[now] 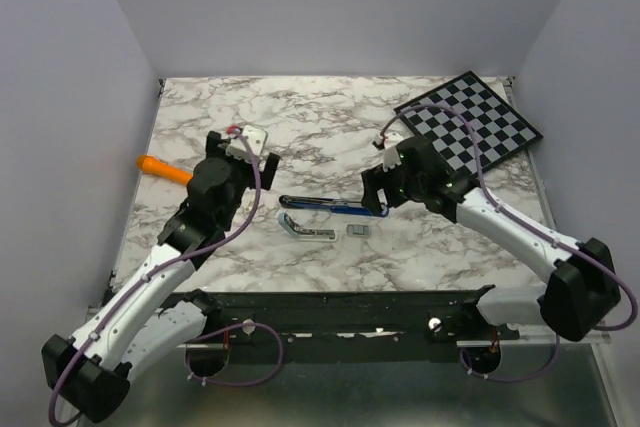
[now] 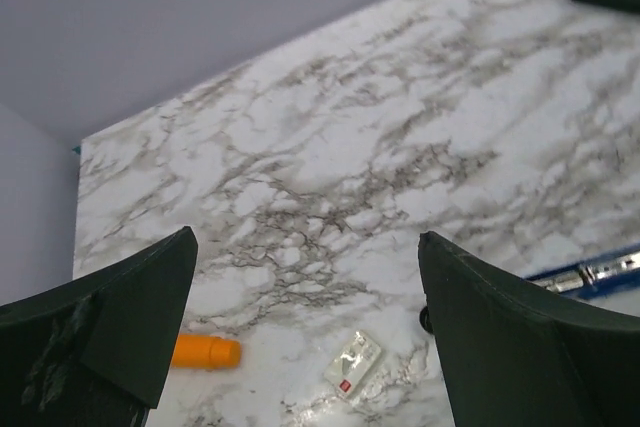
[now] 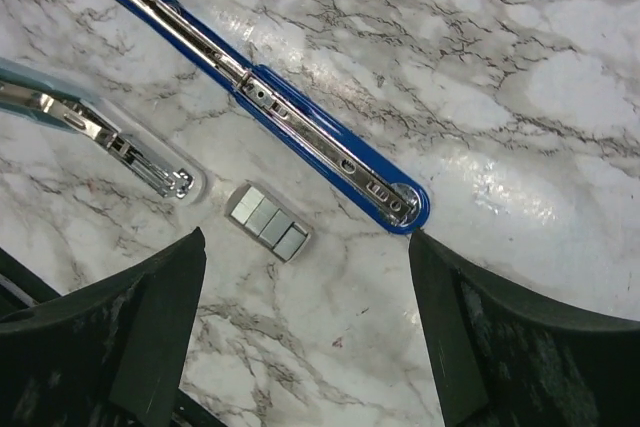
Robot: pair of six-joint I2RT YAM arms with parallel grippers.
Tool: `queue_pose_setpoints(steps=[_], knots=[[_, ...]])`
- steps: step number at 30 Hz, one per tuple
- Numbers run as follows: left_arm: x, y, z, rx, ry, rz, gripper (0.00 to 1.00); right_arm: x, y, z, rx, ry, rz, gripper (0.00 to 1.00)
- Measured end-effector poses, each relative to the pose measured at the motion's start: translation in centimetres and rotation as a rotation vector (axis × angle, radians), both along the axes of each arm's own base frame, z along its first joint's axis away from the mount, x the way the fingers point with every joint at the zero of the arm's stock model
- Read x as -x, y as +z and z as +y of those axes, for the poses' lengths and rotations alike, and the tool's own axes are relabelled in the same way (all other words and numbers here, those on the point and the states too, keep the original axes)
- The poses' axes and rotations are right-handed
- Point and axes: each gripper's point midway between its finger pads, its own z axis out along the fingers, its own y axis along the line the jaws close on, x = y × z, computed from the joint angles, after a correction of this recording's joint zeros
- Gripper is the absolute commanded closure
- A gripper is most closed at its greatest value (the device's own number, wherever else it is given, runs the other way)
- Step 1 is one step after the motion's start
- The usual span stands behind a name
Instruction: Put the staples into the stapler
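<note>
Right gripper (image 3: 306, 245) wide, nothing held, dark matte fingers (image 3: 150, 332) pointed down over the table (image 1: 330, 117), glossy white marble with grey veins. Right arm reaches in toward the table's middle, elbow bent, wrist tipped down. Staples (image 3: 268, 220) lie flat under the gap, a small grey segmented block, closer to one finger, not touching. Stapler (image 3: 300, 137) lies open just beyond the staples: long slim dark blue base with a shiny metal channel, its rounded end right by the other fingertip; a second, pale stapler with metal insert lies alongside, apart from the staples. Left gripper (image 2: 305, 242) also wide, empty, raised and tilted, arm bent, well apart from the stapler. Orange stick (image 2: 205, 352), smooth cylinder, lies under its one finger. Checkerboard (image 1: 470, 127), flat black and grey, sits beyond the right gripper.
</note>
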Motion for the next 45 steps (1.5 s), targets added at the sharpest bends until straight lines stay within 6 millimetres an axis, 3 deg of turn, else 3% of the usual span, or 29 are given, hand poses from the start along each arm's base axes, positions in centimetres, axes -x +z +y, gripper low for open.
queue_pose_setpoints(steps=[2,6,8,13,17,22,26,29,32,34,39,45], knots=[[0.1,1.8,2.3,0.098,0.107,-0.1,0.01,-0.8,-0.9,0.7,0.053,0.058,0.018,0.11],[-0.1,3.1,4.9,0.212,0.248,-0.214,0.01,-1.7,-3.0,1.9,0.147,0.171,0.062,0.13],[-0.4,3.3,5.8,0.246,0.299,-0.255,0.01,-2.2,-3.9,2.7,0.181,0.225,0.077,0.16],[-1.3,1.8,7.5,0.239,0.377,-0.26,0.01,-3.3,-5.4,5.5,0.245,0.351,0.097,0.24],[-1.1,2.5,8.6,0.25,0.413,-0.301,0.01,-4.0,-7.0,7.5,0.29,0.431,0.103,0.32],[-1.1,2.6,8.9,0.239,0.423,-0.32,0.01,-4.3,-8.9,9.0,0.331,0.488,0.129,0.43],[-1.3,2.3,8.9,0.226,0.424,-0.311,0.01,-4.6,-9.9,9.7,0.351,0.511,0.143,0.44],[-1.3,2.3,8.9,0.225,0.424,-0.31,0.01,-4.6,-10.3,9.9,0.357,0.515,0.154,0.53],[-1.3,2.3,8.9,0.225,0.424,-0.31,0.01,-4.5,-10.5,9.7,0.37,0.512,0.159,0.55],[-1.3,2.3,8.9,0.225,0.424,-0.31,0.01,-4.6,-10.6,9.6,0.382,0.507,0.157,0.66],[-1.4,2.2,8.8,0.229,0.424,-0.308,0.01,-4.9,-10.8,9.2,0.396,0.452,0.156,0.76],[-1.5,1.9,8.6,0.236,0.42,-0.299,0.01,-5.5,-10.7,7.8,0.382,0.322,0.161,0.82]])
